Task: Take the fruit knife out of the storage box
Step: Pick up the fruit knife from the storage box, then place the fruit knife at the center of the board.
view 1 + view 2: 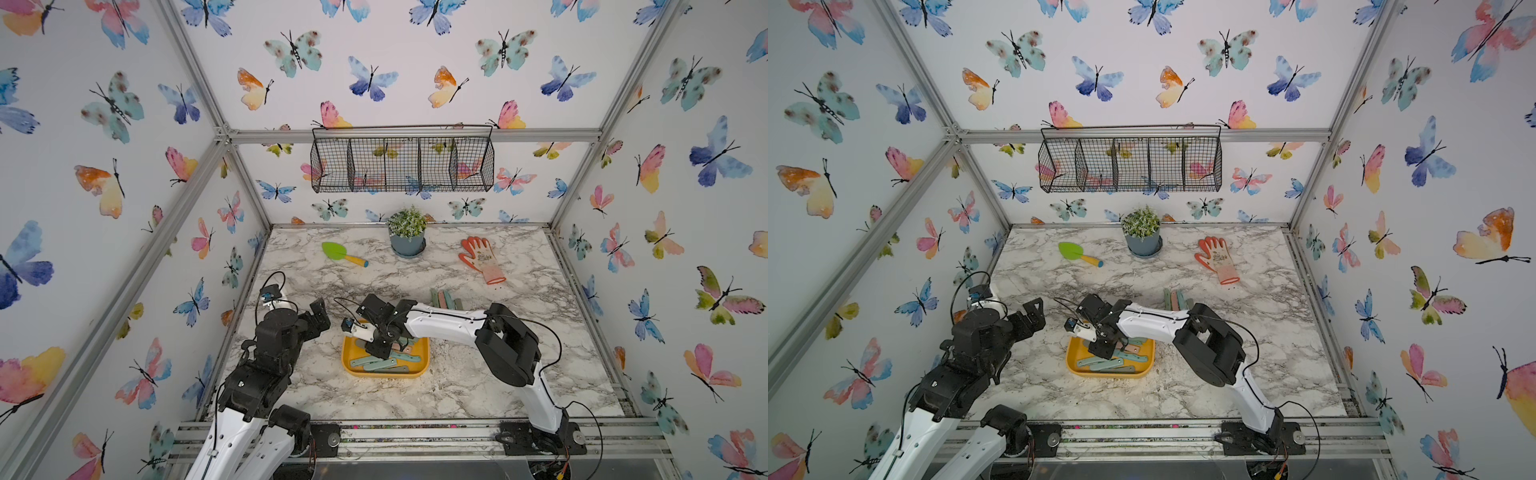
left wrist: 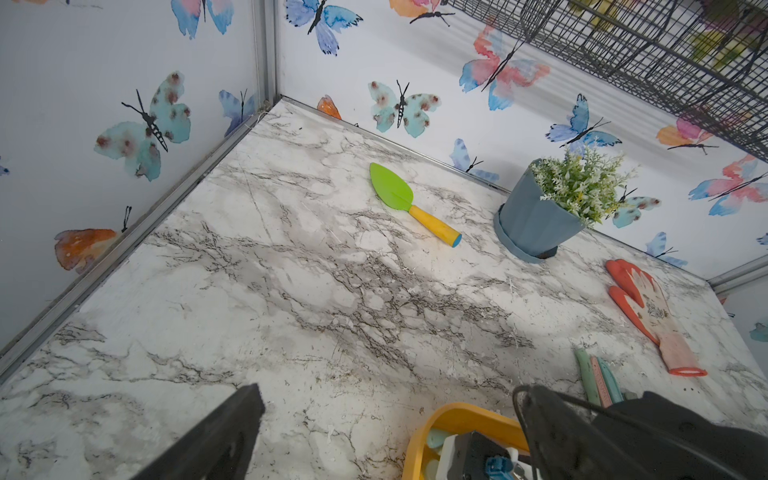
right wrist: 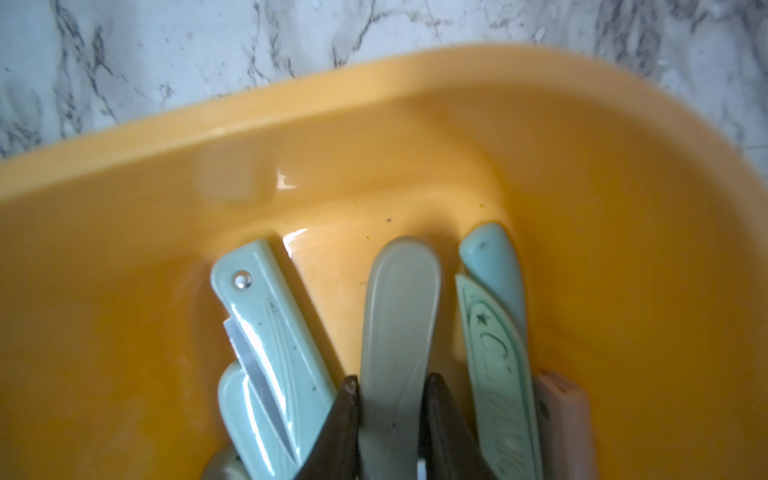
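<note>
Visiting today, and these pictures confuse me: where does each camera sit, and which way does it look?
Top views: twin cameras high in front, looking down on the table; both arms show.
Left wrist: on the left arm, facing the back corner, trowel and plant pot; the open left tool shows.
Right wrist: on the right arm, looking down into the yellow tray; the right tool grips a knife.
Shared: all show the yellow tray.

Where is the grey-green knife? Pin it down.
In the right wrist view, the grey-green knife lies in the yellow storage box, between the right gripper's fingertips, flanked by a mint folding knife and a star-patterned knife.
</note>
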Robot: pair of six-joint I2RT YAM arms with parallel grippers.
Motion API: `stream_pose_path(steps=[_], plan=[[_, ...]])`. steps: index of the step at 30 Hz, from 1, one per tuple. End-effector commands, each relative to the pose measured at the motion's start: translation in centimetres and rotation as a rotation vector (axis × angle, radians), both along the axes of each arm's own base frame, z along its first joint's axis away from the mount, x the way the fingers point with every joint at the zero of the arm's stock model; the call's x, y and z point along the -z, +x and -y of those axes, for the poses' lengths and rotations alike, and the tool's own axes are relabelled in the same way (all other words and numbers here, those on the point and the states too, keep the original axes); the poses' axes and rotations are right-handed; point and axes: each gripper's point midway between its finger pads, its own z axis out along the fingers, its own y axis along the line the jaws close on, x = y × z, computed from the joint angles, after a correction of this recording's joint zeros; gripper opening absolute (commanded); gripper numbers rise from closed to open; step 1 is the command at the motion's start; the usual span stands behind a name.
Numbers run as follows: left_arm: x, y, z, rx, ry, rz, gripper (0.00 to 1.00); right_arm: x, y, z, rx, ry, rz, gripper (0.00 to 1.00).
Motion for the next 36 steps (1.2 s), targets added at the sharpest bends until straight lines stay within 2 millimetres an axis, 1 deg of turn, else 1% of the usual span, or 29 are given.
stream_pose_path(steps=[1,4,7,10,13,16,19,21,23,25,26,29,32,36], plan=[[-0.2,-0.1,-0.2,-0.005,0.008,-0.003,0.98,-3.3,0.0,-0.5,0.024,0.078,0.029,0.18],[0.0,0.0,0.0,0.004,0.009,-0.01,0.98,-4.4,0.0,-0.6,0.031,0.107,0.036,0.17],[0.2,0.1,0.2,0.015,0.008,-0.015,0.98,-5.3,0.5,-0.3,0.06,0.114,0.052,0.17],[0.5,0.3,1.1,0.063,0.004,-0.024,0.98,-6.3,1.5,0.4,0.116,0.137,0.048,0.16],[1.1,0.6,2.6,0.143,-0.006,-0.047,0.98,-8.1,3.1,1.6,0.194,0.203,0.038,0.14],[1.9,0.9,3.8,0.204,-0.009,-0.082,0.98,-10.1,5.2,3.8,0.291,0.269,0.034,0.14],[2.7,1.1,5.0,0.265,-0.014,-0.117,0.98,-11.2,8.1,7.5,0.423,0.305,0.032,0.13],[3.1,1.1,6.1,0.331,-0.022,-0.135,0.98,-11.3,10.1,10.7,0.529,0.315,0.032,0.13],[3.7,1.0,7.2,0.392,-0.033,-0.156,0.98,-10.6,12.1,14.8,0.662,0.303,0.036,0.14],[4.1,1.1,7.9,0.424,-0.038,-0.179,0.99,-9.7,13.5,18.6,0.776,0.295,0.016,0.14],[4.3,1.1,8.1,0.436,-0.038,-0.191,0.99,-9.1,14.1,20.5,0.832,0.288,0.007,0.14],[4.7,1.1,8.5,0.457,-0.038,-0.212,0.98,-7.3,15.1,25.2,0.973,0.272,-0.01,0.13],[5.0,1.2,8.6,0.461,-0.04,-0.222,0.98,-5.0,15.3,28.2,1.063,0.245,-0.05,0.13],[5.0,1.2,8.4,0.452,-0.034,-0.222,0.98,-1.8,15.1,29.6,1.116,0.18,-0.115,0.13]])
